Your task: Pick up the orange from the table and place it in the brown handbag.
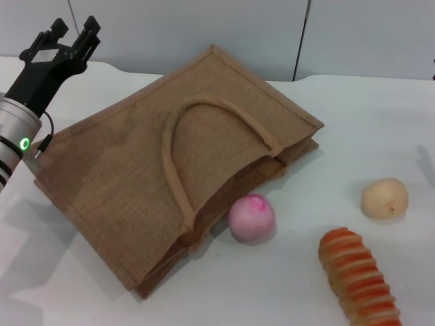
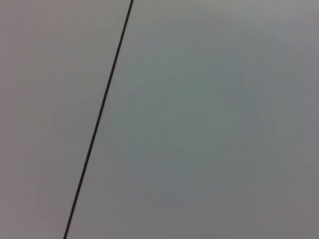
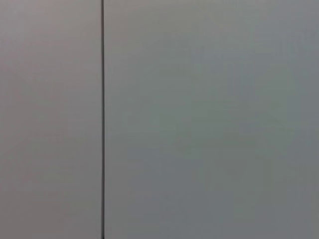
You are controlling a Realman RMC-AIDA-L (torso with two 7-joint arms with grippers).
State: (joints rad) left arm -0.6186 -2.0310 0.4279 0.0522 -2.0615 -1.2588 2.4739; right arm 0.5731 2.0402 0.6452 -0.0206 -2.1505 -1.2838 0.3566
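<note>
The brown handbag (image 1: pixel 136 170) lies flat on the white table (image 1: pixel 380 122), its mouth facing the front right and one looped handle (image 1: pixel 178 136) on top. No bright orange-red round fruit shows in any view. My left gripper (image 1: pixel 73 28) is raised at the far left, beyond the bag's far left corner, open and empty. My right gripper is out of view. Both wrist views show only a grey wall with a dark seam.
A pink ball (image 1: pixel 251 217) rests against the bag's mouth. A pale beige ball (image 1: pixel 384 198) lies to the right. An orange-and-cream ridged, elongated item (image 1: pixel 359 275) lies at the front right. A grey wall (image 1: pixel 367 34) stands behind the table.
</note>
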